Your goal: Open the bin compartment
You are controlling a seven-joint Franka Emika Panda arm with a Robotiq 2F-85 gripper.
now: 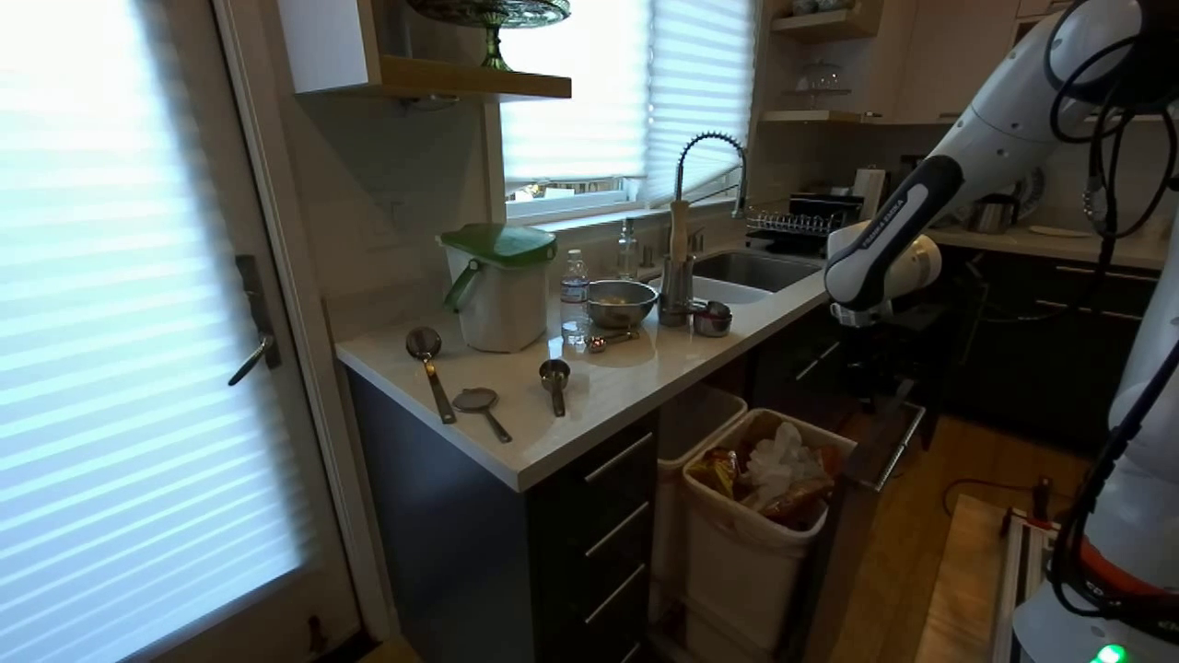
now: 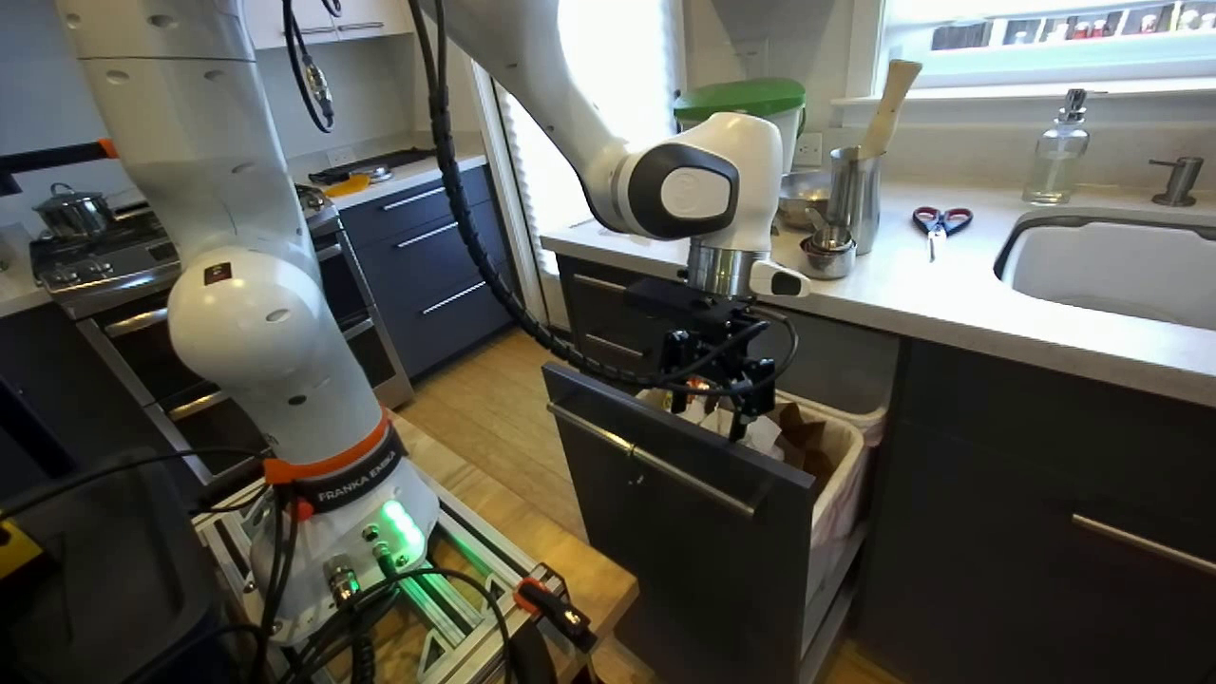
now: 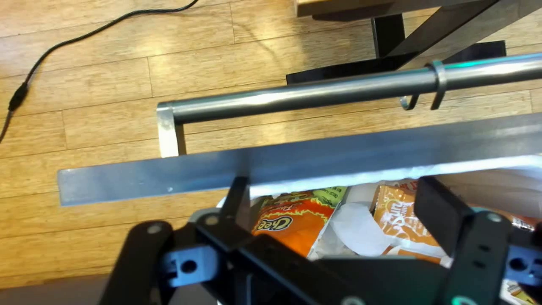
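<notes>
The bin compartment is a dark pull-out drawer and stands pulled out from under the counter. Its front panel (image 2: pixel 684 541) shows in both exterior views (image 1: pixel 843 543), and its top edge (image 3: pixel 322 159) crosses the wrist view. A metal bar handle (image 3: pixel 296 99) is on its outer face. Behind the panel stands a white bin (image 1: pixel 737 562) full of wrappers and bags. My gripper (image 2: pixel 708 421) points down on the bin side of the panel. In the wrist view my gripper (image 3: pixel 334 186) is open, with nothing between its fingers. I cannot tell whether its fingertips touch the panel.
The counter (image 1: pixel 636 368) overhangs beside the arm, with a steel utensil canister (image 2: pixel 855 199), measuring cups (image 2: pixel 826 255) and a green-lidded pail (image 1: pixel 502 295) on it. A second bin (image 1: pixel 705 414) sits deeper in. The robot's wooden base (image 2: pixel 598 579) stands close to the drawer front.
</notes>
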